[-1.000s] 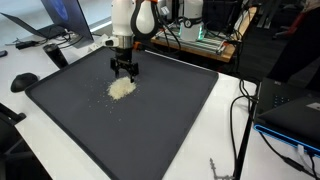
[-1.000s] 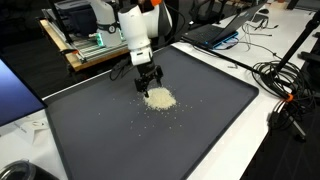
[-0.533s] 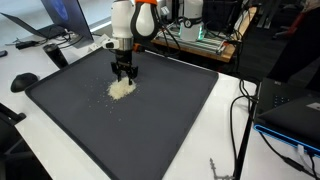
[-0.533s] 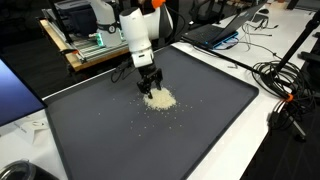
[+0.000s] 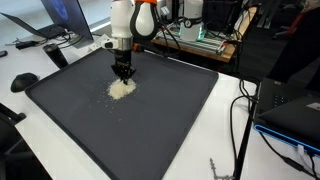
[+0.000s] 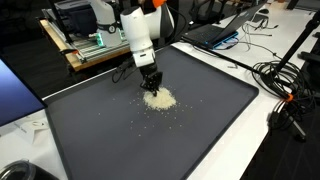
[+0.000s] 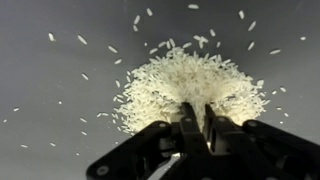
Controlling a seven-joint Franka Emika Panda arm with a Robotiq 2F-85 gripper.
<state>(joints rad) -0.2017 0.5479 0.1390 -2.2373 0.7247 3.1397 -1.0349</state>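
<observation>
A small pile of white rice lies on the dark grey mat, toward its far side; it also shows as the rice pile on the mat. The gripper points down at a slant with its tips at the edge of the pile, as the gripper also shows. In the wrist view the gripper has its two black fingers drawn nearly together, tips dug into the near edge of the rice, with pale grains in the thin gap between them.
Loose grains are scattered on the mat around the pile. A white table frames the mat, with cables and a laptop on it. A wood-edged bench stands behind the arm.
The jaws have gone from wide open to nearly together over the pile's edge. The gripper has sunk slightly into the rice. The pile has stayed in place.
</observation>
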